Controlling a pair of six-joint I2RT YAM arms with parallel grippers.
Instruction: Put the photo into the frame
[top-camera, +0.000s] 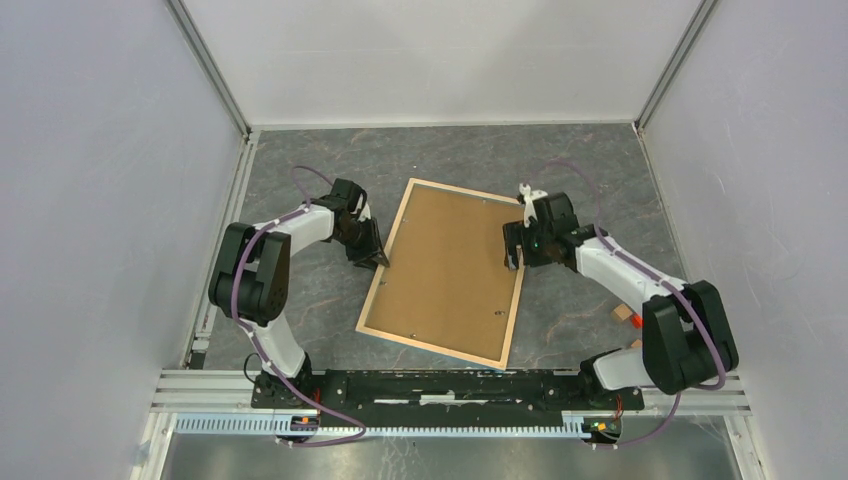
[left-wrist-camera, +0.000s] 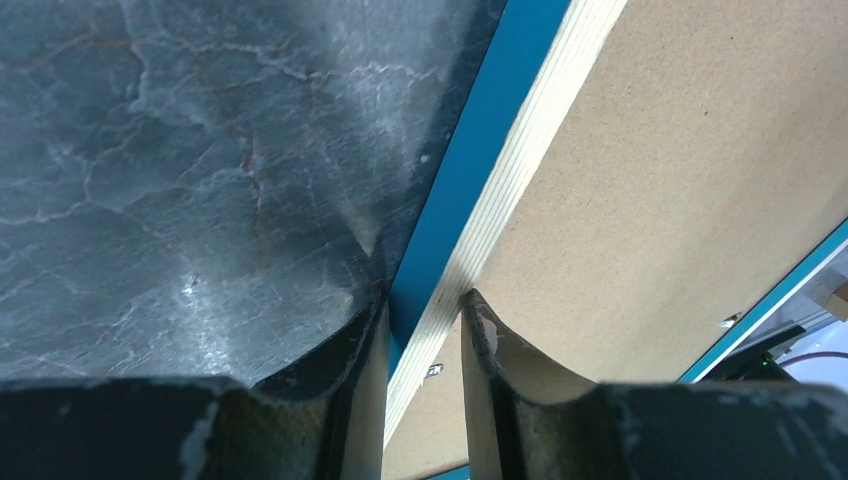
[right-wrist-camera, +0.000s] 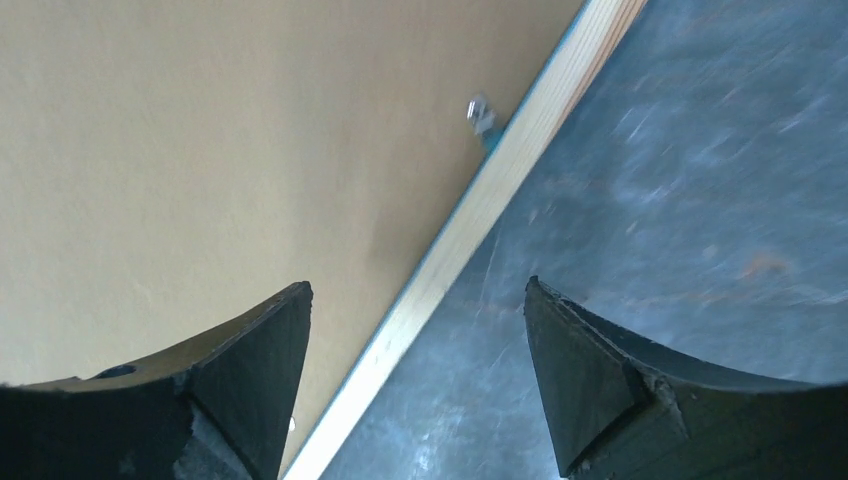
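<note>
left gripper (left-wrist-camera: 425, 300) is pinching the frame (top-camera: 430, 347) at its left rim; right gripper (right-wrist-camera: 415, 290) is straddling the right rim, jaws wide.

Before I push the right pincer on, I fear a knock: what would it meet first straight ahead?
The open right pincer would most likely meet the frame, its light wood rim running between the fingers, backing board to one side, table to the other; depth is unclear.
</note>
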